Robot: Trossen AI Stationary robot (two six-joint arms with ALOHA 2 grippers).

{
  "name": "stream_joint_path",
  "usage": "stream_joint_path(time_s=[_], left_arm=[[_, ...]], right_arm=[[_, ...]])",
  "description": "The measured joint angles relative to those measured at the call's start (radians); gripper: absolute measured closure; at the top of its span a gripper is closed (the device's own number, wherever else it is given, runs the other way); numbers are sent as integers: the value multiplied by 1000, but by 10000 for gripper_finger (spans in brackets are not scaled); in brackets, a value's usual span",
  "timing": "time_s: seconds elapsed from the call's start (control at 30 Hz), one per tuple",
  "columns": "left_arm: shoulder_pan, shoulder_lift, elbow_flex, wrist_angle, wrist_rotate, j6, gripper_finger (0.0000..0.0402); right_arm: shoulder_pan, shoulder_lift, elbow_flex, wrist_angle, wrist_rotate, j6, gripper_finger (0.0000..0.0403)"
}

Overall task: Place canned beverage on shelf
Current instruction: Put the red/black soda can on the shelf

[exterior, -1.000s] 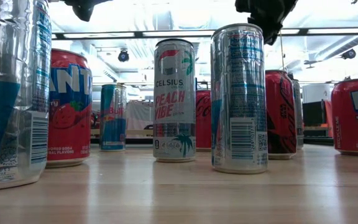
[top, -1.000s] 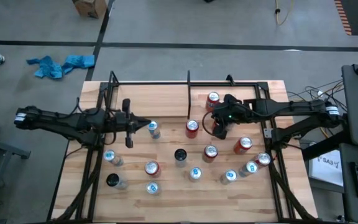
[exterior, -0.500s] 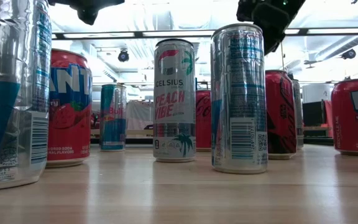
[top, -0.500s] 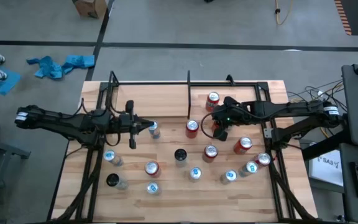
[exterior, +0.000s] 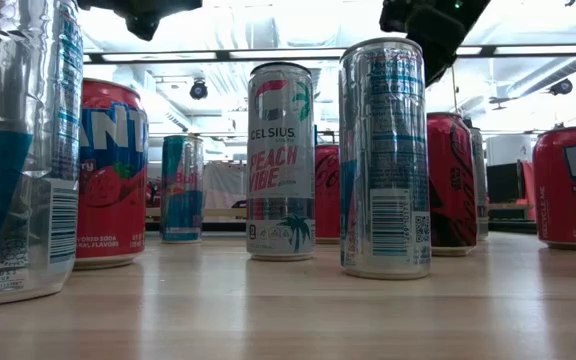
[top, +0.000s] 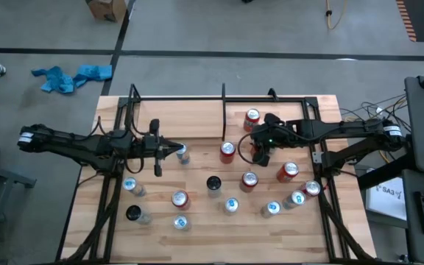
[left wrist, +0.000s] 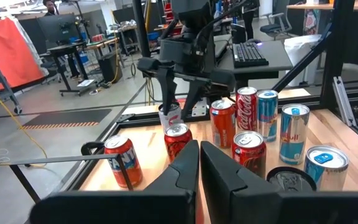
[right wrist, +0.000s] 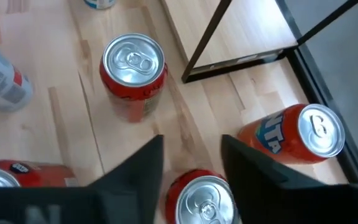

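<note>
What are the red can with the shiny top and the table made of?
The red can looks like thin metal, probably aluminium: its silvery lid gleams and has a pull tab. The table looks like pale wood planks, with visible grain lines and seams.

Low view: white slim can (exterior: 281, 160) reads "CELSIUS" and "PEACH VIBE"; red can (exterior: 111, 172) shows "ANT", "SODA", "FLAVORS"; left wrist view: red can (left wrist: 247, 107) has Coca-Cola script; orange can (left wrist: 122, 160) reads "FANTA"
</note>
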Motion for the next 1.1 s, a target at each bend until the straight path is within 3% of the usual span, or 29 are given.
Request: stream_joint_path(time_s=[0.2,0.53,0.73,1.1], left_arm=[[0,0,0,-1,0,0,402],[0,0,0,-3,0,24,402],[2,0,0,1,0,31,402],[4,0,0,5,0,35,402]], right_arm=[[0,-2,0,-26,9,-127,145],[-10,-2,0,-50,7,29,74],[-22,-1,4,-138,1,27,54],[-84,0,4,-151,-101,0,53]])
